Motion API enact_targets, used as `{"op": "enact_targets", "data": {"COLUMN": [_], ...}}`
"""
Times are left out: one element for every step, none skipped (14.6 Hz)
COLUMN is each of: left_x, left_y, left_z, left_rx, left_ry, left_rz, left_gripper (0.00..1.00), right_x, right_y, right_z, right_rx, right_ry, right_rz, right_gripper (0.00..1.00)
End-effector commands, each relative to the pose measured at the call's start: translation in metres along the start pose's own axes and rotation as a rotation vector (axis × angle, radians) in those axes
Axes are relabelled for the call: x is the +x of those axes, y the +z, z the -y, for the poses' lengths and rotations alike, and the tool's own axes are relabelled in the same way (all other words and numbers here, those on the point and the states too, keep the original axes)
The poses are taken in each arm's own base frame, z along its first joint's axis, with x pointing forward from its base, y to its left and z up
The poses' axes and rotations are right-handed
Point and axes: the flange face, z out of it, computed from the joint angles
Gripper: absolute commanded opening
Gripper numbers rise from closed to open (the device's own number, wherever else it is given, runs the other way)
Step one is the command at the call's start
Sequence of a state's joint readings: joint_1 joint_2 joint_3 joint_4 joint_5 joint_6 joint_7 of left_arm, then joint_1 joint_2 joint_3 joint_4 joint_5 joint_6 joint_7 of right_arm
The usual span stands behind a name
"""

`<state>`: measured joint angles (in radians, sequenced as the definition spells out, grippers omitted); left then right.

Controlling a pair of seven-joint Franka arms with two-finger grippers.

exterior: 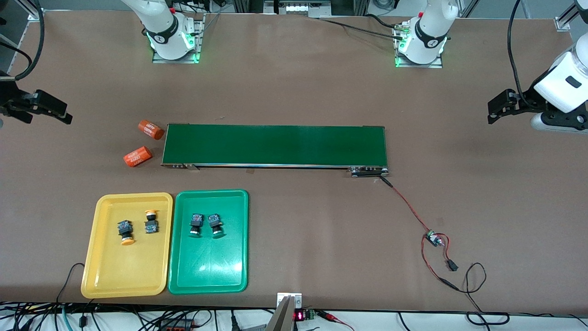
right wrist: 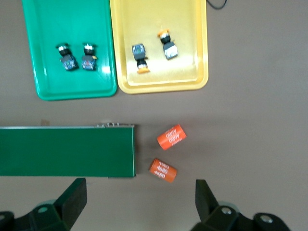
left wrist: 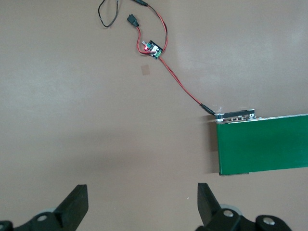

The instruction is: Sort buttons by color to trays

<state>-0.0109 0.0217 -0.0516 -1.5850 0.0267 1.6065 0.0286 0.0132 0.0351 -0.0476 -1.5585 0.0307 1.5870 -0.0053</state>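
Note:
Two buttons with yellow-orange caps (exterior: 125,231) (exterior: 151,224) lie in the yellow tray (exterior: 105,276). Two buttons with green caps (exterior: 196,224) (exterior: 215,225) lie in the green tray (exterior: 211,271) beside it. The right wrist view shows both trays (right wrist: 192,72) (right wrist: 48,82) with all the buttons (right wrist: 140,57) (right wrist: 66,57). My right gripper (exterior: 46,117) (right wrist: 140,192) is open and empty, held high over bare table at the right arm's end. My left gripper (exterior: 494,110) (left wrist: 143,197) is open and empty over bare table at the left arm's end.
A long dark green conveyor belt (exterior: 275,145) (left wrist: 264,144) lies across the table's middle. Two orange "4680" cylinders (exterior: 151,129) (exterior: 138,156) lie at its end toward the right arm. A red wire with a small board (exterior: 432,237) (left wrist: 154,48) trails from its other end.

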Motion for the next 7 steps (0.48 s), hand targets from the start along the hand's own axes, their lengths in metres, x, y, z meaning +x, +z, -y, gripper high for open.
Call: {"op": "enact_targets", "data": {"left_x": [0.0021, 0.0027, 0.0027, 0.0027, 0.0027, 0.0025, 0.0022], "left_y": [-0.0060, -0.0053, -0.0053, -0.0053, -0.0053, -0.0051, -0.0061], "left_z": [0.0009, 0.0010, 0.0010, 0.0010, 0.0010, 0.0010, 0.0010], "left_rx": [0.014, 0.014, 0.014, 0.014, 0.014, 0.014, 0.014], "left_ry": [0.022, 0.022, 0.022, 0.022, 0.022, 0.022, 0.022], "left_rz": [0.003, 0.003, 0.003, 0.003, 0.003, 0.005, 0.002], "left_gripper": [1.00, 1.00, 1.00, 1.00, 1.00, 1.00, 1.00], "right_x": [-0.0360, -0.0409, -0.0429, -0.0426, -0.0423, -0.0425, -0.0425], "right_y": [-0.0007, -0.0036, -0.0058, -0.0082, -0.0087, -0.0098, -0.0106], "right_z": [-0.0003, -0.0002, -0.0001, -0.0001, 0.0008, 0.0009, 0.0009], "right_rx": [-0.009, -0.008, -0.008, -0.008, -0.008, -0.008, -0.008], "right_ry": [-0.020, -0.020, -0.022, -0.023, -0.026, -0.026, -0.026], "right_rz": [-0.016, -0.003, 0.006, 0.000, 0.000, 0.000, -0.002], "right_gripper": [1.00, 1.00, 1.00, 1.00, 1.00, 1.00, 1.00]}}
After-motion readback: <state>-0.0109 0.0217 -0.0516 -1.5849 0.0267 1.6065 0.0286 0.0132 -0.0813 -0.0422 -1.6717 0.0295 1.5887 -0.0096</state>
